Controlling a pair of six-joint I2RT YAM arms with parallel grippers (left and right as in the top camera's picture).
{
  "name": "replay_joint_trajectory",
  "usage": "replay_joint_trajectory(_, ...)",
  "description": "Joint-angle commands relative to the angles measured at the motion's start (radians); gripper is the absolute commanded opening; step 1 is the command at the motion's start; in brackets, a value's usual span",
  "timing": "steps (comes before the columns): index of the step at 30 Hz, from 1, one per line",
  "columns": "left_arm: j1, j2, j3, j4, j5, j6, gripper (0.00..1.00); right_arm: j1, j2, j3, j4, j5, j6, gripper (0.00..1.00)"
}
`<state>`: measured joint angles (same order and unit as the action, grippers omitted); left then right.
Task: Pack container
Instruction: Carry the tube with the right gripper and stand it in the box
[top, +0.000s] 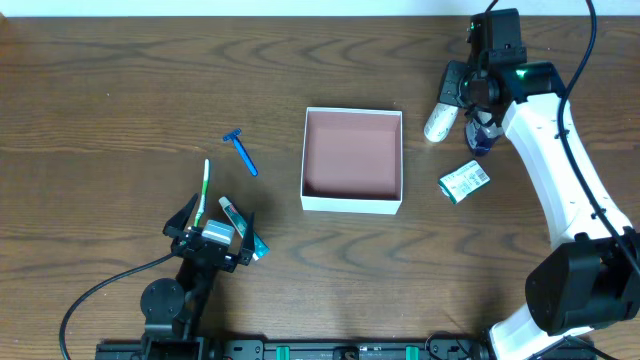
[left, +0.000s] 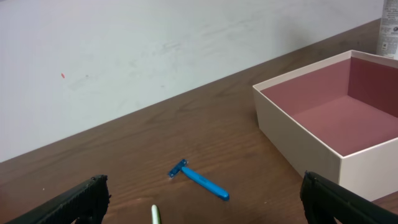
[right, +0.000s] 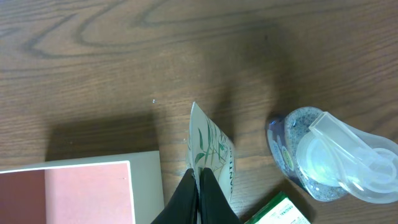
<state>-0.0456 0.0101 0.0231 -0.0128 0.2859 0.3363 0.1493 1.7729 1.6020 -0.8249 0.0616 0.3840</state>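
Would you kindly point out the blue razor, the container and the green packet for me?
blue razor (top: 243, 155), overhead view, middle of its handle.
container (top: 352, 204), overhead view, near white wall.
green packet (top: 464, 181), overhead view, centre of its face.

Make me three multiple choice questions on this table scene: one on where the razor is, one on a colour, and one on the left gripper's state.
1. Where does the blue razor lie relative to the container?
A) inside it
B) on the table, to its left
C) on the table, to its right

2. What colour is the container's inside?
A) green
B) pinkish-brown
C) black

3. How is the left gripper?
A) open, fingers wide apart
B) shut on the razor
C) shut on the container's wall

Answers:
1 B: the overhead view shows the razor on bare wood, left of the box.
2 B: the floor and inner walls show that tone.
3 A: the left wrist view has its fingers at opposite edges of the picture.
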Motion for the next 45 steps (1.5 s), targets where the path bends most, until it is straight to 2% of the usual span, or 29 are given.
replay_joint_trajectory(1, 0.006, -0.005, -0.019, -0.032, 0.017, -0.009, 0.98, 0.009, 0.01, 0.015, 0.014, 0.017, -0.027, 0.01)
replay_joint_trajectory(9, 0.006, -0.005, -0.019, -0.032, 0.017, -0.009, 0.98, 0.018, -0.071, 0.088, -0.048, 0.013, -0.071, 0.01)
replay_joint_trajectory(20, 0.006, -0.005, -0.019, -0.032, 0.017, -0.009, 0.98, 0.115, -0.39, 0.096, -0.039, 0.014, -0.07, 0.01)
replay_joint_trajectory(26, 0.006, -0.005, -0.019, -0.032, 0.017, -0.009, 0.98, 0.195, -0.482, 0.096, -0.058, 0.013, -0.016, 0.01)
replay_joint_trajectory(35, 0.006, -0.005, -0.019, -0.032, 0.017, -0.009, 0.98, 0.406, -0.391, 0.081, -0.053, 0.067, 0.142, 0.01)
replay_joint_trajectory(45, 0.006, -0.005, -0.019, -0.032, 0.017, -0.009, 0.98, 0.484, -0.164, 0.081, -0.002, 0.061, 0.259, 0.01)
